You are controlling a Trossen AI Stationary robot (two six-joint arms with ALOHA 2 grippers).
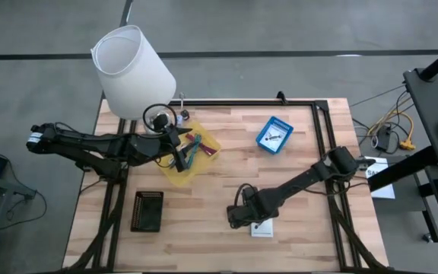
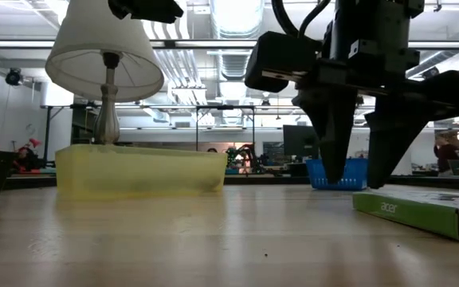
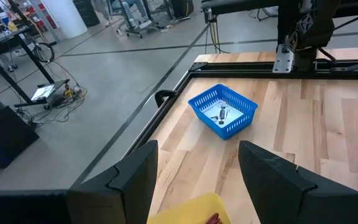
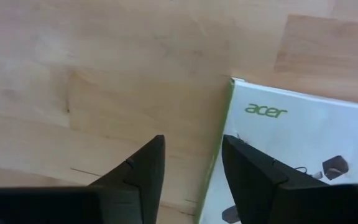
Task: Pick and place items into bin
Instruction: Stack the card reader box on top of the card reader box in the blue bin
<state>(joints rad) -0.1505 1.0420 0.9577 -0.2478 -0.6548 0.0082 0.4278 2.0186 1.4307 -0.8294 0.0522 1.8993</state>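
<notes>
A white rectangular packet printed "acer" (image 4: pixel 303 143), with a green side, lies flat on the wooden table (image 1: pixel 262 227) (image 2: pixel 421 209). My right gripper (image 4: pixel 191 146) (image 2: pixel 355 179) points down, open, at the packet's left end. One finger stands over the packet's edge and the other over bare wood; I cannot tell whether either touches. My left gripper (image 3: pixel 197 155) (image 1: pixel 181 156) hovers open and holds nothing above the yellow bin (image 1: pixel 175 176) (image 2: pixel 138 171). A teal pen (image 1: pixel 192 148) and reddish pieces (image 1: pixel 207 150) lie in that bin.
A white lamp (image 1: pixel 131 72) (image 2: pixel 106 48) stands at the table's far left, just behind the yellow bin. A blue basket (image 1: pixel 274 135) (image 3: pixel 224 111) holding small pieces sits at far centre-right. A black basket (image 1: pixel 147 211) lies near the left front. A black frame rail (image 1: pixel 322 122) borders the table.
</notes>
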